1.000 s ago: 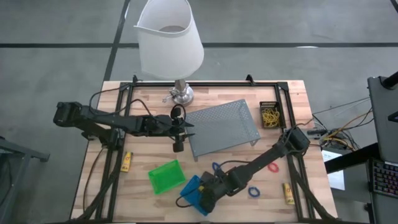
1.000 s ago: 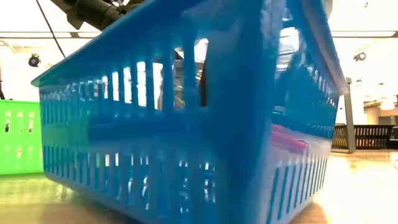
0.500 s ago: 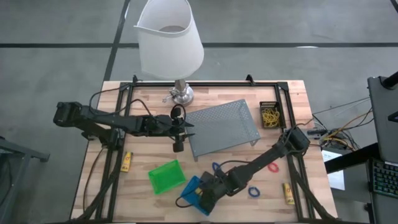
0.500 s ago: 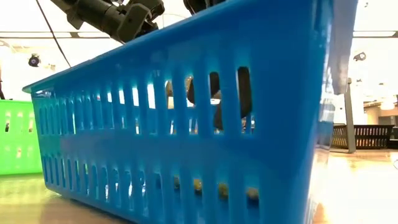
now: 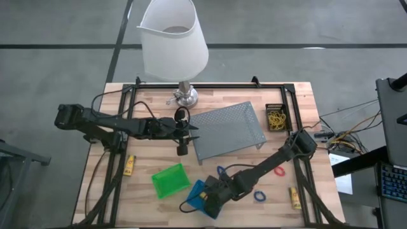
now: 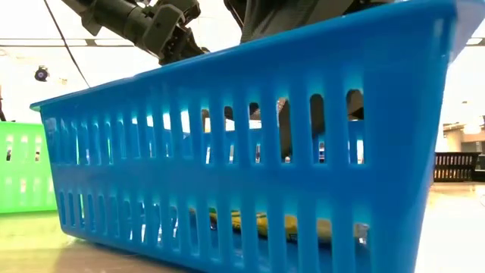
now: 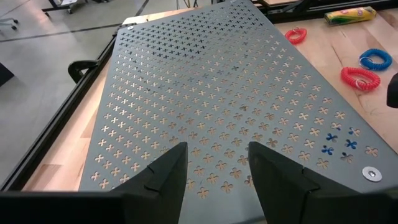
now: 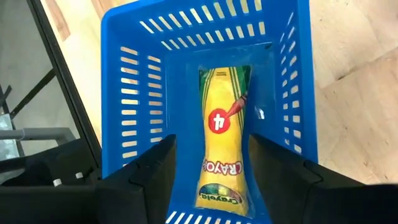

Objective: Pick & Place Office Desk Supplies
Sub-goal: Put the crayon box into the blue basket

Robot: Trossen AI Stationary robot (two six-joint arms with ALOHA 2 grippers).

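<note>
My right gripper (image 5: 205, 199) reaches slanting down into the blue bin (image 5: 196, 191) near the table's near edge. It is open, with a finger on either side of a yellow crayon pack (image 8: 222, 143) and a gap to each. The pack lies flat on the bin's floor (image 6: 261, 224). My left gripper (image 5: 189, 127) hovers open over the left edge of the grey mesh tray (image 7: 217, 81), holding nothing. Two more yellow packs (image 5: 130, 165) (image 5: 295, 197) lie on the table.
A green bin (image 5: 170, 180) stands left of the blue one. A black bin (image 5: 276, 118) with yellow rubber bands stands at the tray's right. Red (image 5: 278, 170) and blue loops (image 5: 259, 195) (image 5: 221, 170) lie on the wood. A white-shaded lamp (image 5: 173, 44) stands at the far edge.
My right gripper has opened inside the blue bin without moving away. The bin stood with a corner toward the low camera and has turned a long side to it. The yellow pack now lies on its floor.
</note>
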